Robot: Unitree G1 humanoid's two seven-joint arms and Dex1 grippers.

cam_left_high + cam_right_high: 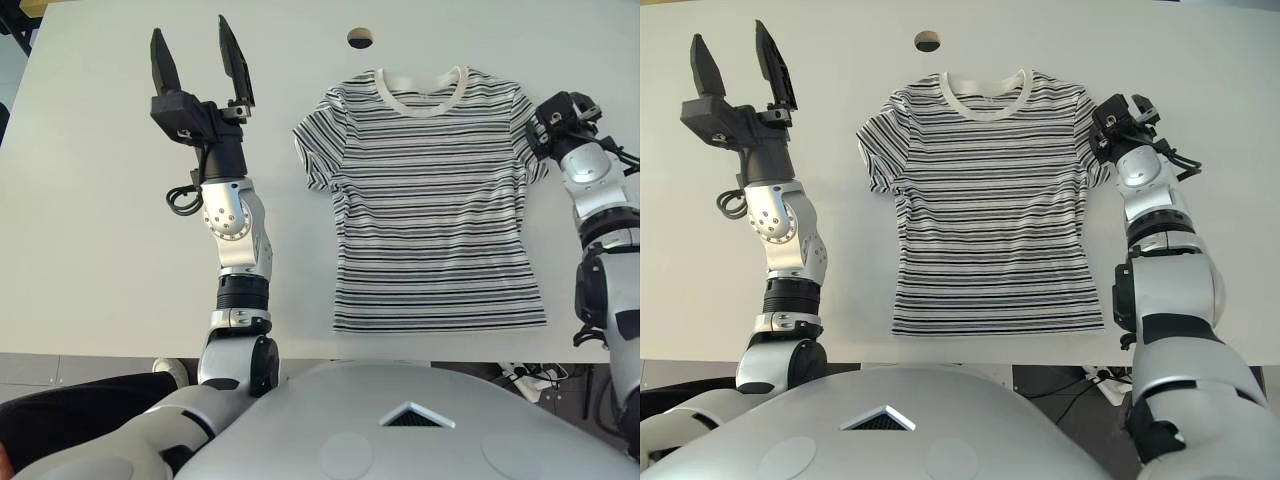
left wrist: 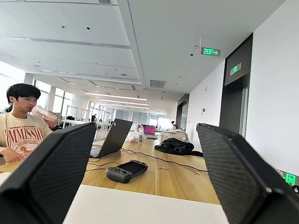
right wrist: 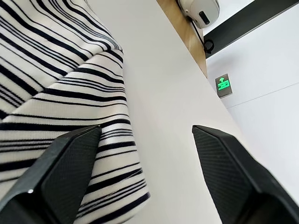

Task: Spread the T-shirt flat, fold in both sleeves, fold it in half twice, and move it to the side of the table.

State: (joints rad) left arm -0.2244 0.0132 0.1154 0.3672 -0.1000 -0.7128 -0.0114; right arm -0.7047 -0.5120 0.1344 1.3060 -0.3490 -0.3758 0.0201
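A black-and-white striped T-shirt [image 1: 430, 200] with a white collar lies spread flat on the white table [image 1: 100, 250], collar toward the far edge and both sleeves out. My left gripper [image 1: 190, 35] is raised off the table to the left of the shirt, open and holding nothing, its fingers pointing away from me. My right gripper [image 1: 1102, 135] sits low at the shirt's right sleeve [image 3: 70, 93]. It is open [image 3: 145, 130]: one finger is over the striped sleeve, the other over bare table just beyond the sleeve's edge.
A round cable hole [image 1: 360, 38] lies in the table just beyond the collar. Bare table stretches to the left of the shirt around my left arm. The table's front edge runs just below the shirt's hem [image 1: 440, 320].
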